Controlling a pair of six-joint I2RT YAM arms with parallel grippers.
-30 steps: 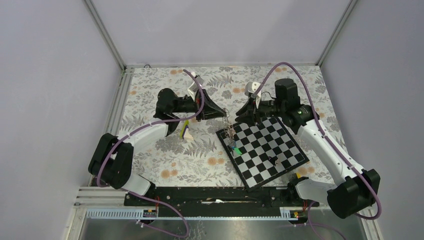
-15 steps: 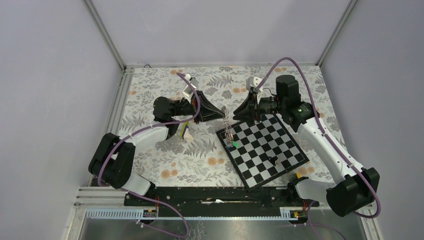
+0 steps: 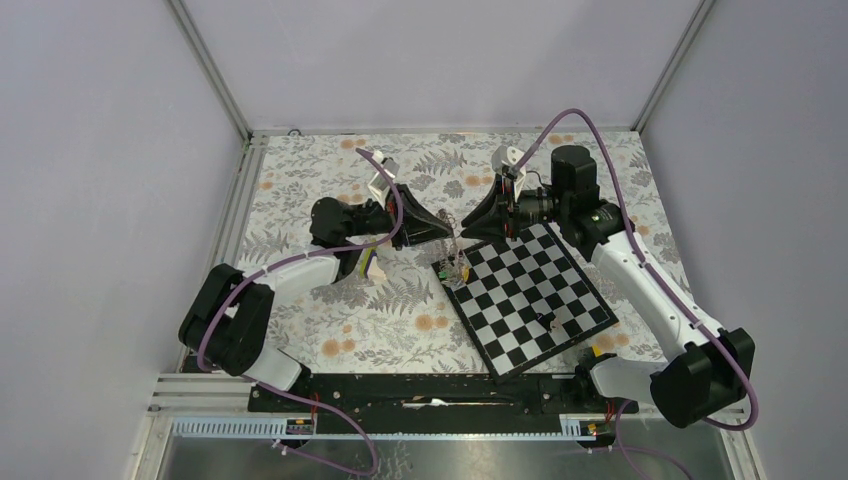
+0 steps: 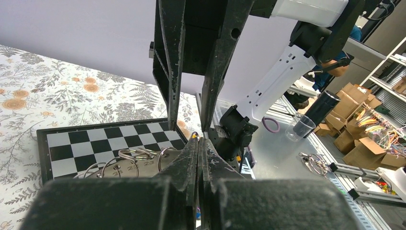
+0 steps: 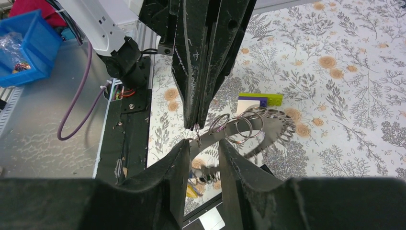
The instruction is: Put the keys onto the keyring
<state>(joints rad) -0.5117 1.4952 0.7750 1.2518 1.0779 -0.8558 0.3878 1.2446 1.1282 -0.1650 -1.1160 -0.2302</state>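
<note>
- Top external view: over the last second your right claw (image 3: 470,228) has closed in on the left claw (image 3: 447,233). The keyring's dangling end still hangs over the chessboard (image 3: 530,295). It now hangs at the board's far-left corner, above the floral counter (image 3: 330,180). You appear set for two-handed threading.
- Left wrist view: the left claw's matte black fingers (image 4: 186,163) are pressed together on the keyring's edge. Thin, shiny wire split rings (image 4: 136,154) lie against its flat grey face.
- Right wrist view: your right claw stands narrowly parted with the ring's band beyond the fingertips, and no grip is evident. Note the ridged, coil-like rim. The keys (image 5: 194,188), with coloured plastic heads, hang blurred below it.
</note>
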